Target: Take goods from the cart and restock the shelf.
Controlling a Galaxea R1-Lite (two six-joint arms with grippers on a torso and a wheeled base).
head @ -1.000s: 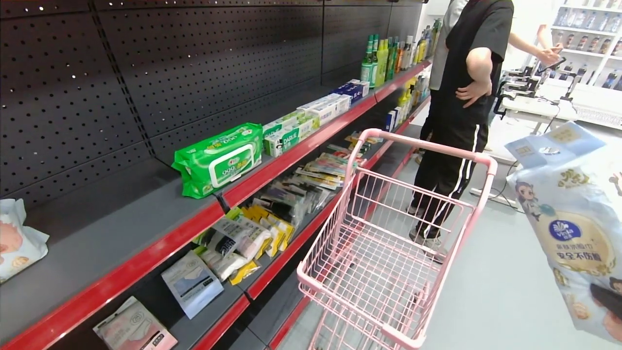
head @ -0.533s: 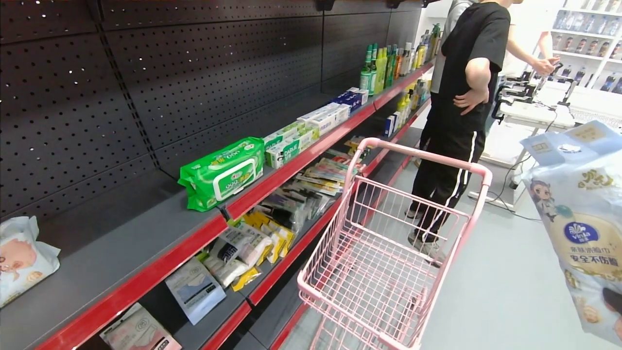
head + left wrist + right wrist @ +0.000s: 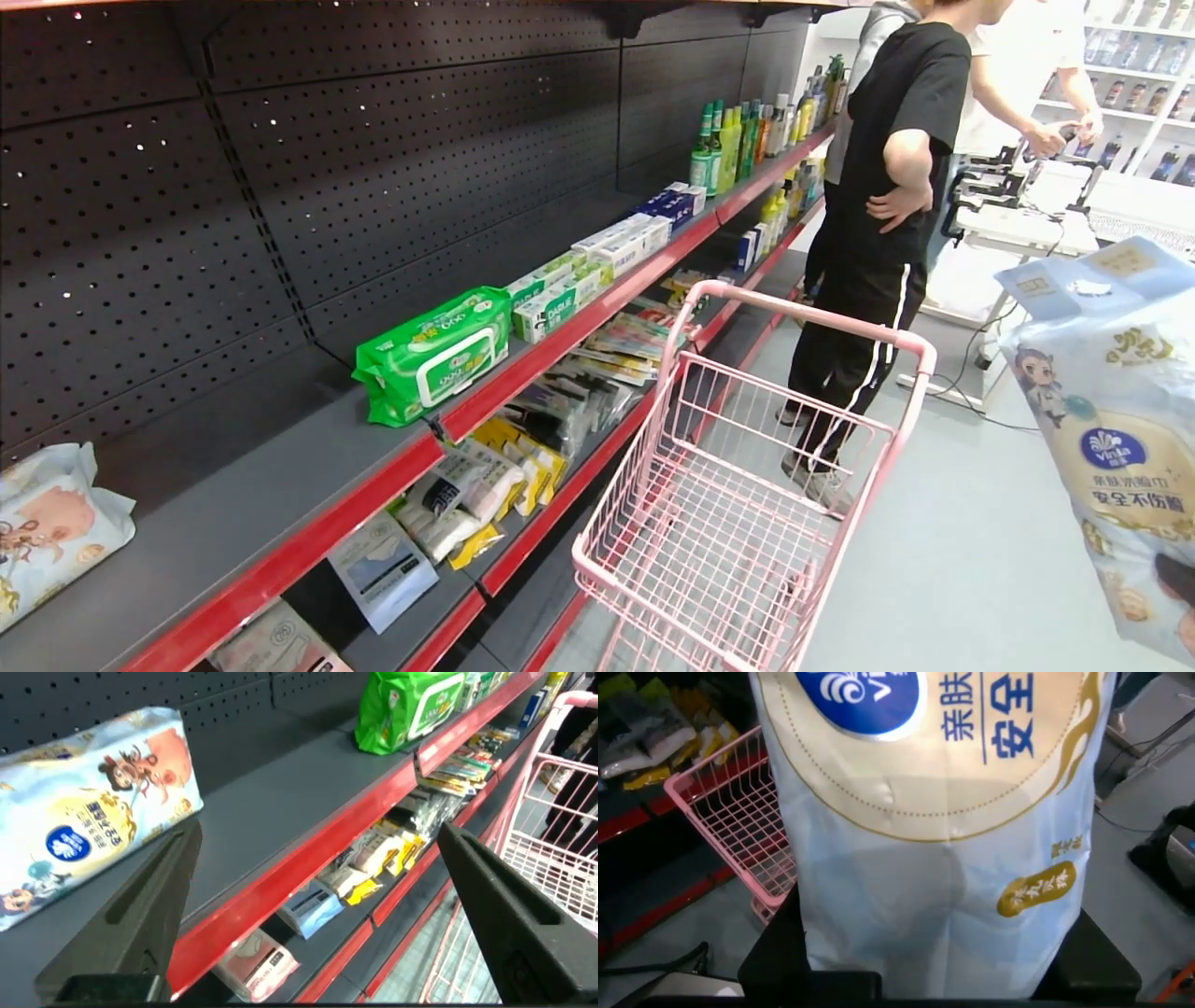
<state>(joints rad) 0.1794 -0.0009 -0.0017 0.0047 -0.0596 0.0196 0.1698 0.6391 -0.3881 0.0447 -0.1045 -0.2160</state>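
Note:
The pink wire cart (image 3: 747, 485) stands beside the shelf with its basket empty. At the right, a large pale-blue tissue pack (image 3: 1111, 439) hangs nearer than the cart, and my right gripper (image 3: 938, 952) is shut on it; the pack (image 3: 943, 812) hides what lies behind. My left gripper (image 3: 318, 905) is open over the red front edge of the grey shelf board (image 3: 280, 467), holding nothing. A small cartoon-printed pack (image 3: 93, 821) lies on that board just beside it, at the far left (image 3: 47, 532). A green wipes pack (image 3: 434, 355) lies farther along.
Toothpaste boxes (image 3: 560, 285) and bottles (image 3: 728, 140) fill the far part of the same board. The lower shelf (image 3: 523, 439) holds several small packets. A bare stretch of board lies between the cartoon pack and the green wipes. Open grey floor (image 3: 962, 560) lies right of the cart.
The head camera has tilted, so the whole scene sits lower and the cartoon pack shows more. The tissue pack stays in my right gripper at the right edge.

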